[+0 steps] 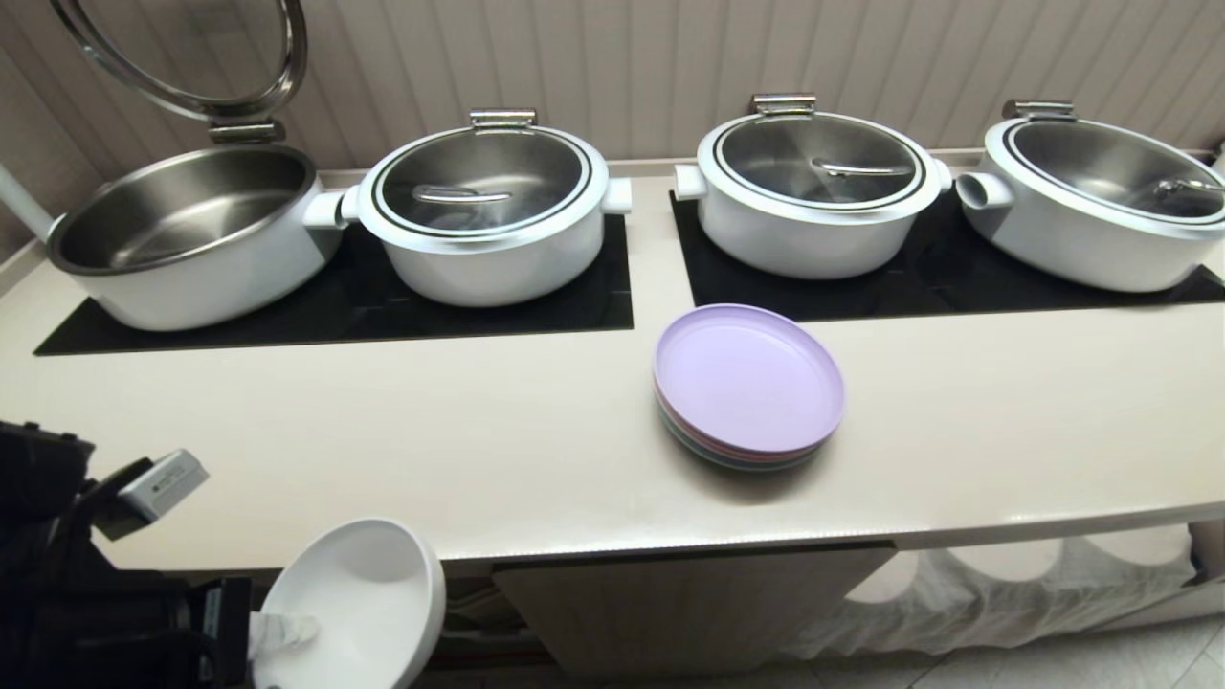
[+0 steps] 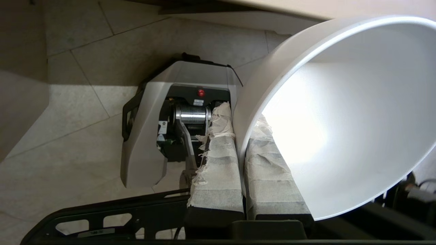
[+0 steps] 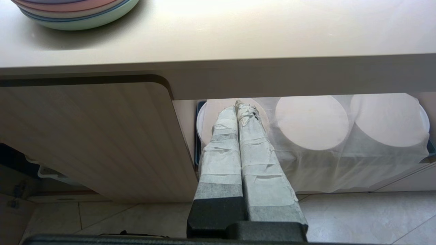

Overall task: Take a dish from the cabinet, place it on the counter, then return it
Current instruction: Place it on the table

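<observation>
Dish (image 1: 359, 598) pinched by rim in left claw (image 2: 240, 160), tilted.
Level it, lift over counter (image 1: 478, 459) edge above, set down gently.

The head camera is looking steeply down on the counter (image 1: 536, 459) from above its front edge. The left wrist camera is sitting above that edge, facing the floor, close behind the dish (image 2: 340, 119). The right wrist camera is facing the counter's front from near, sharing the stacked plates (image 3: 75, 13) with the head view.
</observation>
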`<state>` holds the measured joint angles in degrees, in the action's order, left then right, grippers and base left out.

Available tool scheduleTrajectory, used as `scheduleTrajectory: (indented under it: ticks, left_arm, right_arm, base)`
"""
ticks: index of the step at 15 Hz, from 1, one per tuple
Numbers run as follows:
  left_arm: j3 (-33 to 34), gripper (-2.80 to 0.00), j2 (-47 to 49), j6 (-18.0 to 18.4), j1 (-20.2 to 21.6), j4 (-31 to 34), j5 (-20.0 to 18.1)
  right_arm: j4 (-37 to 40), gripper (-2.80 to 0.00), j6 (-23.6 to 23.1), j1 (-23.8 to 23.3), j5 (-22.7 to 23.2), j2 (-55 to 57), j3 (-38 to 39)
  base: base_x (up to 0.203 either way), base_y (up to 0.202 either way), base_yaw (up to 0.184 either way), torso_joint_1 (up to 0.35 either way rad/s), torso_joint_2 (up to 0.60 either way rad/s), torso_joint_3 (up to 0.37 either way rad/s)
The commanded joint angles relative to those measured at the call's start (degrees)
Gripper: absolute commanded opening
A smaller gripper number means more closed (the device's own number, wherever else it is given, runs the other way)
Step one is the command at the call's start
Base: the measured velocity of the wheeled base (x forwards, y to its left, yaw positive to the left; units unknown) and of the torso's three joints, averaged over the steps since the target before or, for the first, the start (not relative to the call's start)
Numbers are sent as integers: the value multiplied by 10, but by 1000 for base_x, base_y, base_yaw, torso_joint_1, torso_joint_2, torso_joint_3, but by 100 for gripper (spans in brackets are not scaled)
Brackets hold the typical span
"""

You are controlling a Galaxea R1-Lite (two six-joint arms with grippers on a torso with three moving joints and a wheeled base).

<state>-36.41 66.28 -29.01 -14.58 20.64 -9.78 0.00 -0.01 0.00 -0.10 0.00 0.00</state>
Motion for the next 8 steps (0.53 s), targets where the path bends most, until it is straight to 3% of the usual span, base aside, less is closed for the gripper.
scheduleTrajectory:
  ticks: [1,6,8]
  left_arm:
    - [-28,-280,47,-24,2,1,19]
    - [-141,-280,125,-104,27,3,75]
    - [-168,-280,147,-127,35,5,116]
  right_arm:
    - [0,-280,0,0,0,0,0]
    - [0,-280,0,0,0,0,0]
    - [0,-280,0,0,0,0,0]
  base:
    - [0,0,0,0,0,0]
    - [0,0,0,0,0,0]
    - [0,0,0,0,0,0]
